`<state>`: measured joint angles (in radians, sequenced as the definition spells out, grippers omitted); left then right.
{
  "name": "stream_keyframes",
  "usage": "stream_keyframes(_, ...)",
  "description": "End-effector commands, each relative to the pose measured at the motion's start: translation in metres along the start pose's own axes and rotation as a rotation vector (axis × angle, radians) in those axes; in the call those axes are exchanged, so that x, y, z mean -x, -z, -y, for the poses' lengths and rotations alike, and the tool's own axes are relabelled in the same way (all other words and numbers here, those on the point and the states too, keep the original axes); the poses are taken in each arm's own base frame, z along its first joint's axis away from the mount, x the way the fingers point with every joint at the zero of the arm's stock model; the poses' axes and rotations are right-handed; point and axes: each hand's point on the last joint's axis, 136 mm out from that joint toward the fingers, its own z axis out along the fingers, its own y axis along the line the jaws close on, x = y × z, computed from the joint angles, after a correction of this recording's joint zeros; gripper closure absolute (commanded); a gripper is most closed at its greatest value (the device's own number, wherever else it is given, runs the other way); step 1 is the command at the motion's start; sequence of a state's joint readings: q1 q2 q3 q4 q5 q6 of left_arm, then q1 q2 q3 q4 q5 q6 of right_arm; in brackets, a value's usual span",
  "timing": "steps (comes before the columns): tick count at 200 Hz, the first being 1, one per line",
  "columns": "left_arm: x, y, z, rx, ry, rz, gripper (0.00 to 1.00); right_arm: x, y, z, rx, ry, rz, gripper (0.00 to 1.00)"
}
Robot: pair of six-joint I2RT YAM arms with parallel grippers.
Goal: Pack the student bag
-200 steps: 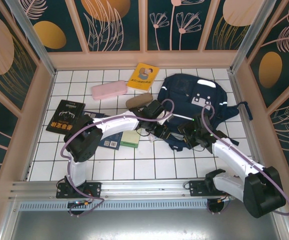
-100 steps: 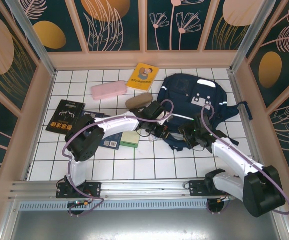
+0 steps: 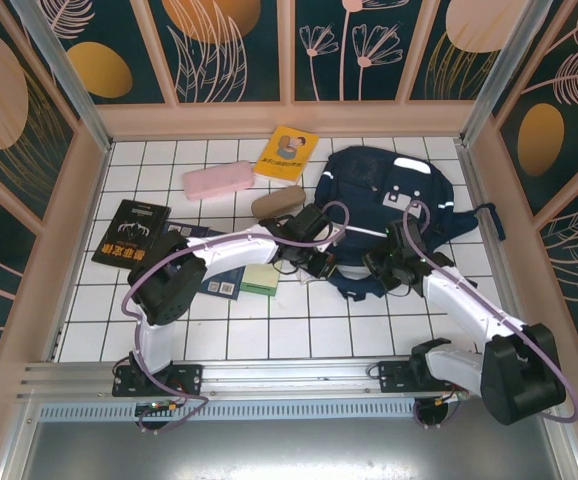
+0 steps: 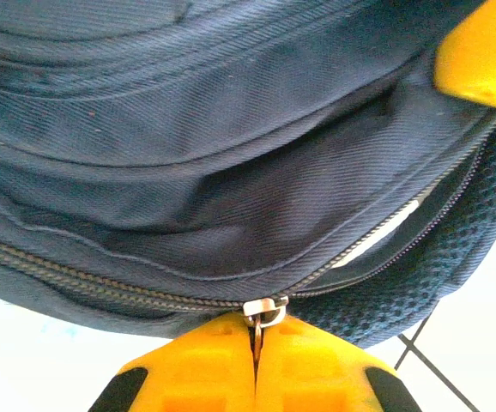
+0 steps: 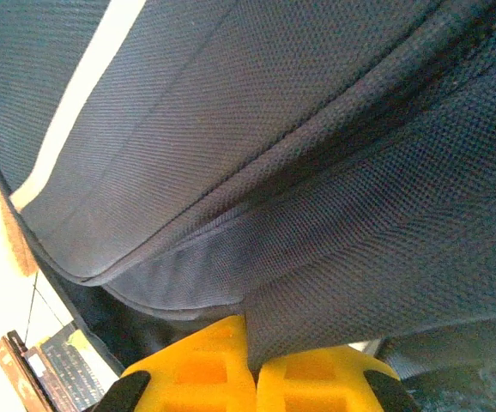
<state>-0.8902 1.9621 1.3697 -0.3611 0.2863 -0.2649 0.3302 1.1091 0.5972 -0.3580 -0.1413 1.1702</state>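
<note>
The left gripper (image 4: 255, 333) is clamped on the zip pull (image 4: 265, 311), which sits directly at its fingertips on the near edge of the bag (image 3: 389, 185), evidently to run the zip open. The right gripper (image 5: 250, 342) pinches a fold of bag fabric, probably bracing against that pull. A green notepad (image 3: 261, 277), brown case (image 3: 278, 202), pink case (image 3: 219, 181) and yellow book (image 3: 286, 153) lie unpacked beside and beyond the left gripper. None obstructs the zip.

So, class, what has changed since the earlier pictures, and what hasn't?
Both grippers closed: the left gripper on the silver zip pull of the large navy-blue fabric backpack, the right gripper on a fold of its fabric. The yellow paperback book stayed put.
</note>
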Motion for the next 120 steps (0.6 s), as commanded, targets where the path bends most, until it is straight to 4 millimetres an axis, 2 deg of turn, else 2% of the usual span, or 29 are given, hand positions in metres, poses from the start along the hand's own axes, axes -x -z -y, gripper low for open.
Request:
stream_keyframes(1,-0.025,0.019,-0.066,0.208,0.077,-0.108,1.0,0.041,0.024,0.007,-0.04,0.001,0.186,1.0)
stream_keyframes(36,0.002,0.04,-0.108,0.282,0.129,-0.067,1.0,0.054,0.037,0.023,-0.051,-0.024,0.218,1.0)
stream_keyframes(80,0.039,0.043,-0.157,0.41,0.194,-0.006,1.0,0.068,0.047,0.023,-0.045,-0.023,0.247,1.0)
stream_keyframes(92,0.048,0.042,-0.155,0.39,0.191,0.007,1.0,0.073,0.049,0.019,-0.036,-0.008,0.251,1.0)
stream_keyframes(105,0.055,0.044,-0.141,0.319,0.184,0.028,1.0,0.08,0.05,0.014,-0.026,0.012,0.248,1.0)
stream_keyframes(120,0.052,0.05,-0.122,0.23,0.173,0.047,1.0,0.093,0.053,0.01,-0.039,0.034,0.265,1.0)
